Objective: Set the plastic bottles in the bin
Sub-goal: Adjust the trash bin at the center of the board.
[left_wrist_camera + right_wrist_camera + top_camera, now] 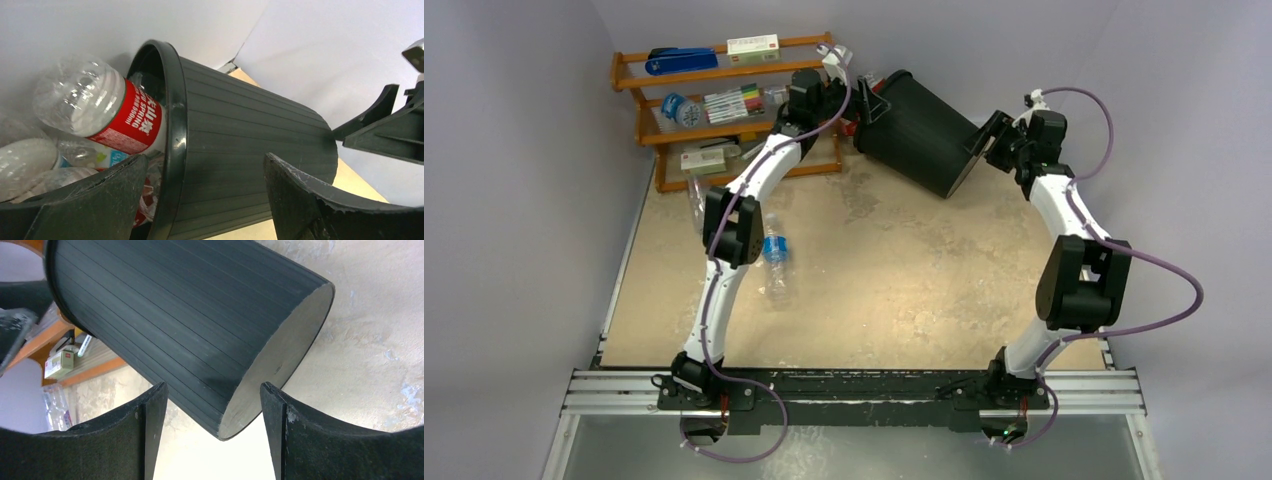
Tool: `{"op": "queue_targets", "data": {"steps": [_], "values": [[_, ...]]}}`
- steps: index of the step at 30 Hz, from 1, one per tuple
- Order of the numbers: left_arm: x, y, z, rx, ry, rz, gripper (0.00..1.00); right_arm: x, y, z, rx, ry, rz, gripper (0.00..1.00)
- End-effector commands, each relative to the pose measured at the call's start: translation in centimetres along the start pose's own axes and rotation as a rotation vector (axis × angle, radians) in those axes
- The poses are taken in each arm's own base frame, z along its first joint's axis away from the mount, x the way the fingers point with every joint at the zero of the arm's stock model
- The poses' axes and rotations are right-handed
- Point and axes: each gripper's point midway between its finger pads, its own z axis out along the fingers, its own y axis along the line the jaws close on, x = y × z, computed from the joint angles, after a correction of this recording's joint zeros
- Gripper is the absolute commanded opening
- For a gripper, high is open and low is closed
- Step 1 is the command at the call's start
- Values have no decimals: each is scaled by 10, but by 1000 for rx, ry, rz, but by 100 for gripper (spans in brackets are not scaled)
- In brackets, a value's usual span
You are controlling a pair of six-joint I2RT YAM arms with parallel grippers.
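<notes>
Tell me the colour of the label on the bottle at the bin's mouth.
The label is red with white lettering; clearest in the left wrist view.

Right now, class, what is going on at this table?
The black bin lies tipped over at the far side of the table. The open left gripper straddles its rim, where a red-labelled bottle and others crowd the mouth. The open right gripper brackets its base. One blue-labelled bottle lies on the table beside the left arm.

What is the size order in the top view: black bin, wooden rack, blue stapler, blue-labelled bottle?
1. wooden rack
2. black bin
3. blue stapler and blue-labelled bottle: they look alike, too close to rank.
</notes>
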Motion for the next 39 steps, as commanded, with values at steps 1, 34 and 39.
{"op": "queue_targets", "data": {"steps": [1,34,39], "values": [[11,-4,11,-15,12,42,85,-31,11,-9,-18,-72,-28,70],[-50,-90,5,238,-93,-28,40,21,-42,2,28,47,19,54],[-63,-99,-1,247,-101,-16,40,0,-29,-12,26,-13,15,54]]}}
